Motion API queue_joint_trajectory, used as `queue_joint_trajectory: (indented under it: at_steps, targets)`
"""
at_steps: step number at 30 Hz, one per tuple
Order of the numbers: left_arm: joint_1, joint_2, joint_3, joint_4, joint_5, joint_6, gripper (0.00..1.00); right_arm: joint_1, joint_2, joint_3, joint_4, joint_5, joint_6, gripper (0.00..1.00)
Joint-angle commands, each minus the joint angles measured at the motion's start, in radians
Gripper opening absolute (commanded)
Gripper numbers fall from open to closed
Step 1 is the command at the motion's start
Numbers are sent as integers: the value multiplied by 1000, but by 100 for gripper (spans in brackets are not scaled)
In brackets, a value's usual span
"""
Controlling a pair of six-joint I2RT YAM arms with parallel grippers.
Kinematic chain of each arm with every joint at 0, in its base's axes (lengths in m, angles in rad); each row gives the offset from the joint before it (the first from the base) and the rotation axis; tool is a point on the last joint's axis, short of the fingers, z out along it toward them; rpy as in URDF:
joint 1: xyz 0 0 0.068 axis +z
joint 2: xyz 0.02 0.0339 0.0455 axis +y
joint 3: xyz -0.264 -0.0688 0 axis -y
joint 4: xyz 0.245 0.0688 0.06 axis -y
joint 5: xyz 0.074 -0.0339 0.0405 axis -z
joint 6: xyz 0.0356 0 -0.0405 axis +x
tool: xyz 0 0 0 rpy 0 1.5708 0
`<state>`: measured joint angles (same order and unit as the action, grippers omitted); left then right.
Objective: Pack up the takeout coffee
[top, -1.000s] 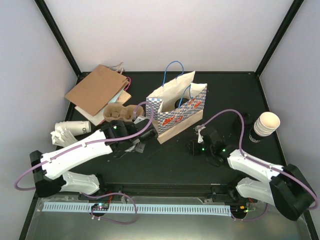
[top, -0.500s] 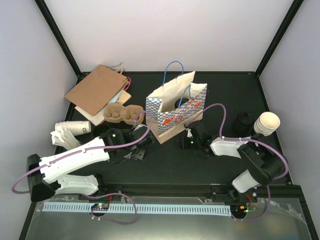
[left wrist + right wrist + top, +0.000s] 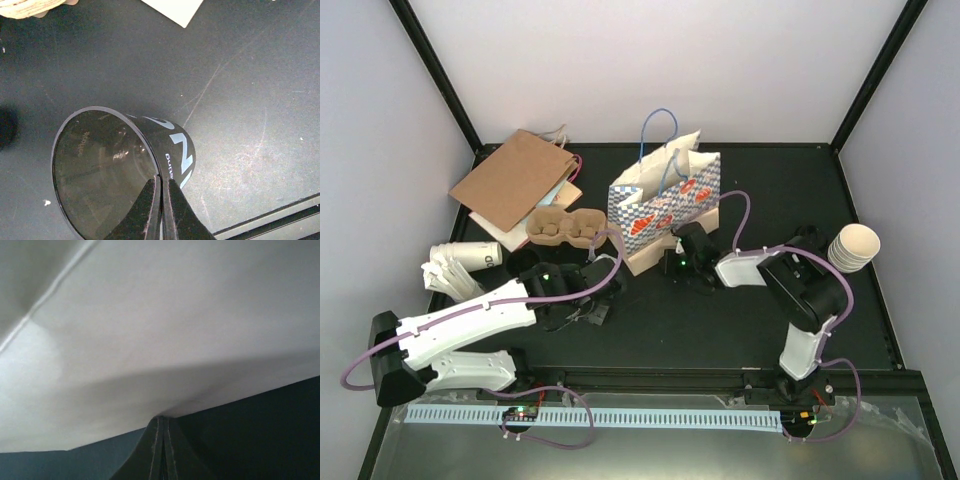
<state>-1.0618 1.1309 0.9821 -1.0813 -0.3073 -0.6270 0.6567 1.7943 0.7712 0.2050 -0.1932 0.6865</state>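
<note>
The left gripper (image 3: 161, 196) pinched the rim of an empty, tipped black lettered cup (image 3: 107, 165), while the right gripper (image 3: 162, 424), fully closed, touched the blue-and-white checked paper bag (image 3: 658, 208).

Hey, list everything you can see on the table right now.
checked bag: one, blue-white, centre back
brown bag: one, brown, back left
carrier: one, tan, left of checked bag
cream cups: one stack, cream, right
white cups: one stack, white, lying far left
black cup: one, black, held by rim
left end effector: shut on black cup
right end effector: shut on checked bag
</note>
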Motion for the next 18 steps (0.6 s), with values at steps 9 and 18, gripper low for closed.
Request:
queue_joint_trajectory:
  at_steps: [9, 18]
  targets:
    - [-19, 30, -12, 112, 97, 58, 2, 2, -19, 76, -57, 92, -67, 5]
    - [-122, 262, 197, 39, -25, 88, 2, -3, -289, -52, -182, 203, -175, 16]
